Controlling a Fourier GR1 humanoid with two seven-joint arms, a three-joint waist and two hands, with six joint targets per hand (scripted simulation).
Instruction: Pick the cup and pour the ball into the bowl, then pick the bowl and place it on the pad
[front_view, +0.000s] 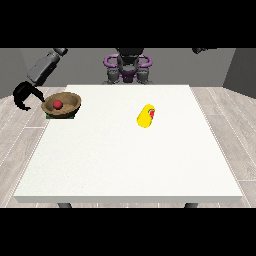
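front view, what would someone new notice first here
Probably the yellow cup lying on its side near the middle of the white table. Next, the brown bowl with a red ball in it, sitting on a green pad at the table's far corner at the view's left, with a black hand beside it.
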